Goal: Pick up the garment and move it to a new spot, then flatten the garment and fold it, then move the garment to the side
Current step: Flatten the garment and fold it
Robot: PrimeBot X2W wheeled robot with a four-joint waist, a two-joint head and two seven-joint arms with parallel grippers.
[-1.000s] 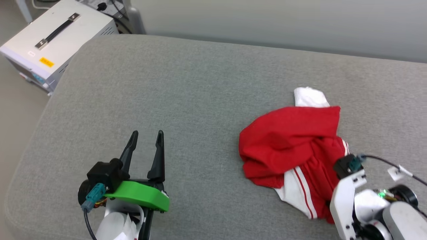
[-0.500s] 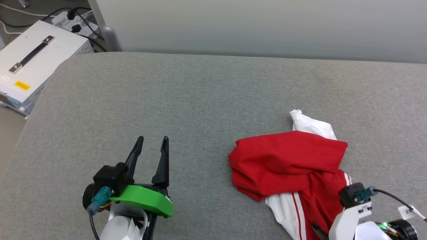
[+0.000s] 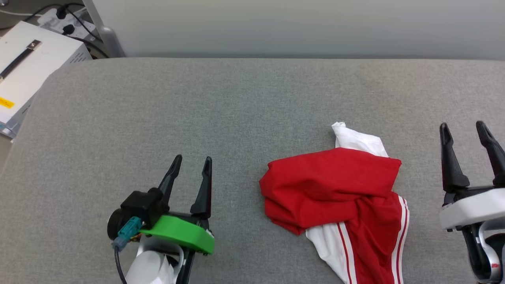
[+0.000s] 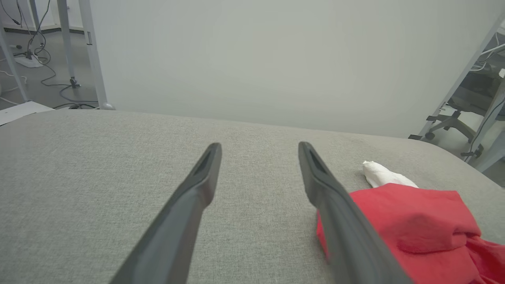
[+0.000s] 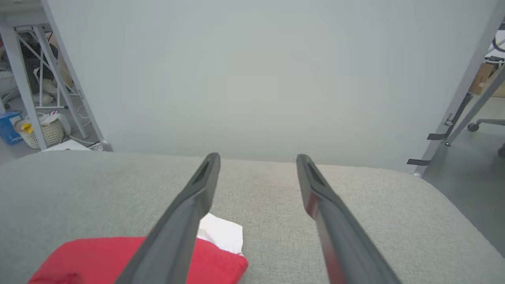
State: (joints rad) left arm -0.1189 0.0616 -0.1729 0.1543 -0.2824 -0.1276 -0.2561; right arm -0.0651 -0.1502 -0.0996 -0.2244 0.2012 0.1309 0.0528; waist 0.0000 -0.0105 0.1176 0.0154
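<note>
The garment (image 3: 335,189) lies as a crumpled heap on the right half of the grey padded surface (image 3: 197,98), close to its near edge, with one white sleeve pointing toward the far edge. Change of state: the right gripper (image 3: 462,124) has let go of the cloth and withdrawn. One second earlier it was pressed into the near right part of the heap, fingers buried in the folds; it now stands just right of the garment, jaws spread wide and empty. The left gripper (image 3: 193,158) remains over bare surface well left of the heap, jaws likewise spread and empty. Judged consequence: relocation appears complete and flattening is due next — the cloth is bunched, no lettering exposed. The head camera has turned since the earlier frame; the shift of the white box (image 3: 23,75) beyond the far left corner is camera motion — not object motion.
</note>
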